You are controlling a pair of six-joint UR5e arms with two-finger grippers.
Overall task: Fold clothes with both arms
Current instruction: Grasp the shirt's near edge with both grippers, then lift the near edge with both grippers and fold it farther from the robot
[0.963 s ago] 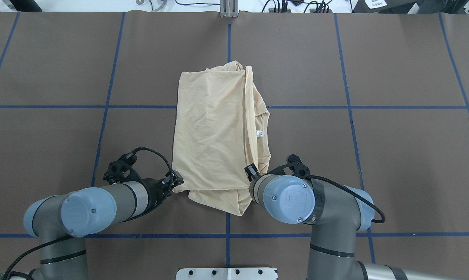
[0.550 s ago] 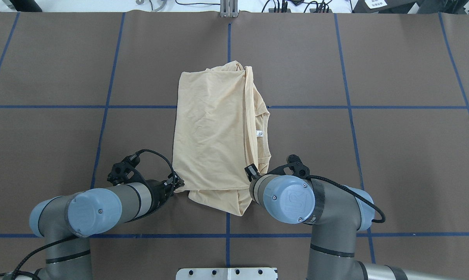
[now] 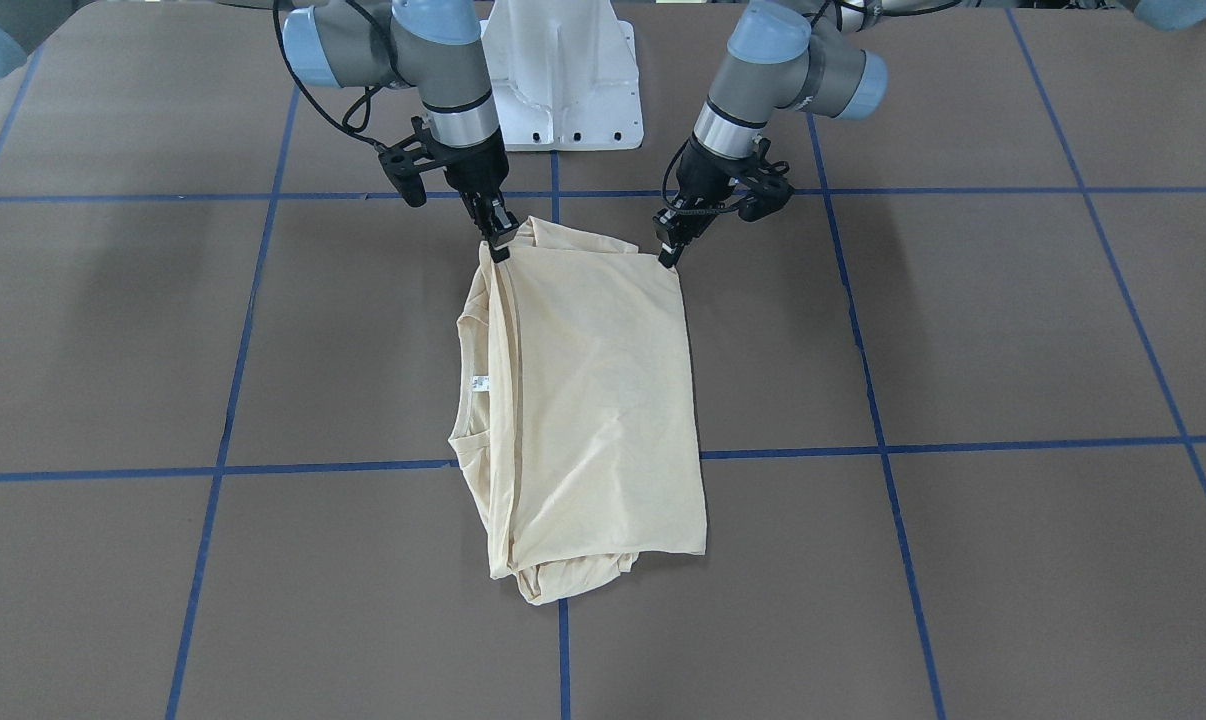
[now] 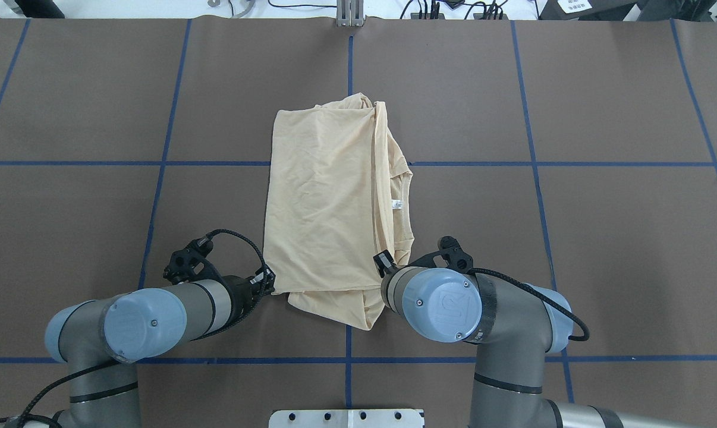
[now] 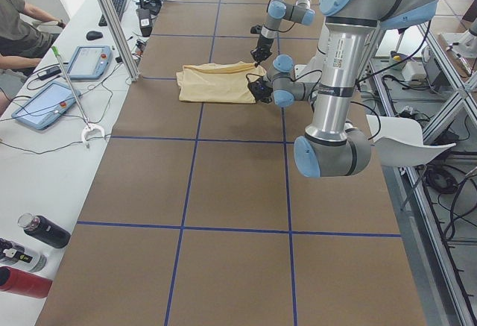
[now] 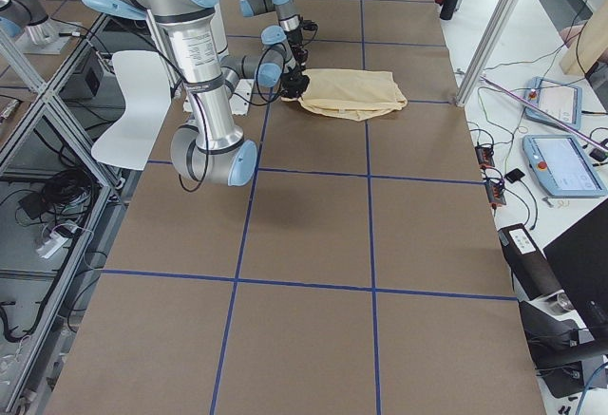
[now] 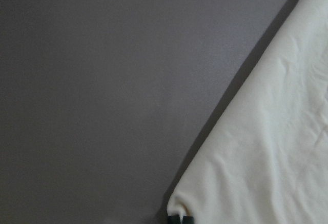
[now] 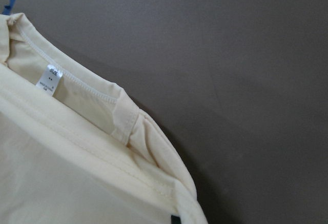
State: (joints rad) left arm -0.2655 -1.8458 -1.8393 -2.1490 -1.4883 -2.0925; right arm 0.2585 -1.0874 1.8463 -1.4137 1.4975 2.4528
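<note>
One shirt (image 4: 326,202): folded, lying flat at the middle of the bench (image 4: 602,238), long axis 12 to 6 in my overhead view.
Left tool (image 4: 267,280): I read it as clamped on the shirt's 7 o'clock corner.
Right tool (image 4: 383,262): clamped on the folded edge at 5 o'clock, just below the neck.
Neck label (image 4: 397,204): white, at the shirt's 3 o'clock edge.

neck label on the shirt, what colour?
The neck label is white with tiny dark print, clearest in the right wrist-mounted view.
</note>
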